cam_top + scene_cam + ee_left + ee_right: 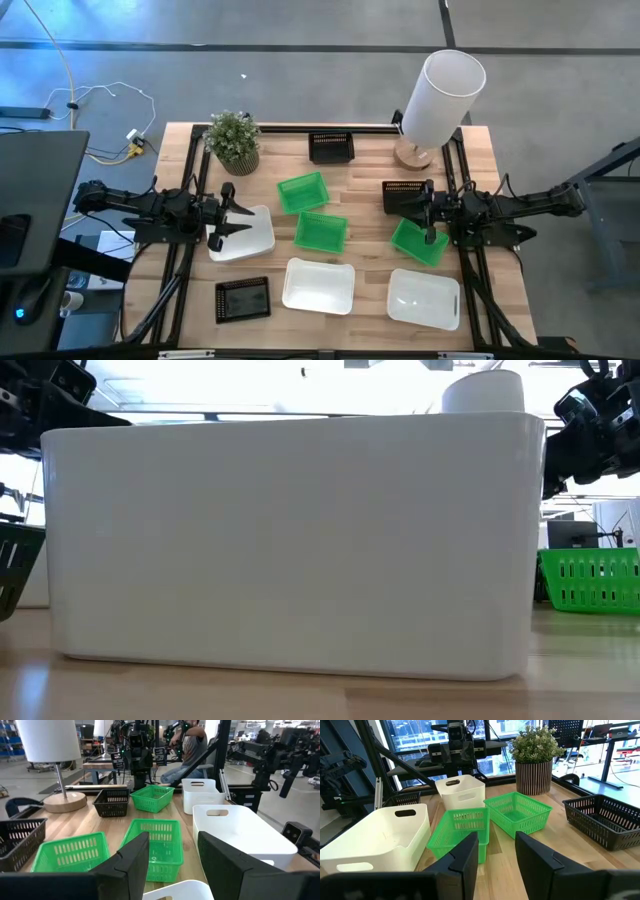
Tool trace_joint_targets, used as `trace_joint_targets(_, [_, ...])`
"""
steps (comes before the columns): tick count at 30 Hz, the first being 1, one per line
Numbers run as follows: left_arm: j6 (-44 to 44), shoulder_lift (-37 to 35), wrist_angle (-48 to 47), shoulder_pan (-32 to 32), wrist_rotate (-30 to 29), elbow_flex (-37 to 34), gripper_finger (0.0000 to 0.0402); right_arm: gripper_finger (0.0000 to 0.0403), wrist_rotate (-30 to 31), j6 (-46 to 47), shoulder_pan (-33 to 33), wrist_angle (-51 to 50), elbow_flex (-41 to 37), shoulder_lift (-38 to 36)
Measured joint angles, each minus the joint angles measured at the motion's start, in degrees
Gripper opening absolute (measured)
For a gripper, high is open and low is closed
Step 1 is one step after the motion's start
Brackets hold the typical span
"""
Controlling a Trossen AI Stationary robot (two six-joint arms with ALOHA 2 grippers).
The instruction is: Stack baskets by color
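Observation:
Nine baskets lie on the wooden table. Green ones are in the middle (302, 192) (321, 232) and at the right (420, 242). White ones are at the left (242, 232) and near the front edge (319, 285) (424, 298). Black ones are at the back (332, 147), the right (405, 197) and the front left (243, 299). My left gripper (225, 215) (172, 865) stands open over the left white basket. My right gripper (431, 213) (501, 852) stands open over the right black basket. Neither has anything between its fingers.
A potted plant (234, 140) stands at the back left and a tall white lamp (440, 95) at the back right. In the low view a white basket (290, 540) fills most of the picture. A person sits beyond the table's right end (192, 745).

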Motion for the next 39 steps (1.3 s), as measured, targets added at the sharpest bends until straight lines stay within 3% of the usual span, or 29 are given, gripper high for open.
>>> trace_joint_targets(20, [2.0, 0.0, 0.3, 0.0, -2.4, 0.0, 0.0156, 0.0118, 0.0, 0.0, 0.0, 0.0, 0.0, 0.0])
trace_joint_targets(32, [-6.9, 0.0, 6.7, 0.0, -1.8, 0.0, 0.0156, 0.0118, 0.0, 0.0, 0.0, 0.0, 0.0, 0.0])
trace_joint_targets(39, [-5.4, 0.3, 9.2, 0.0, -6.4, 1.6, 0.0156, 0.0118, 0.0, 0.0, 0.0, 0.0, 0.0, 0.0])
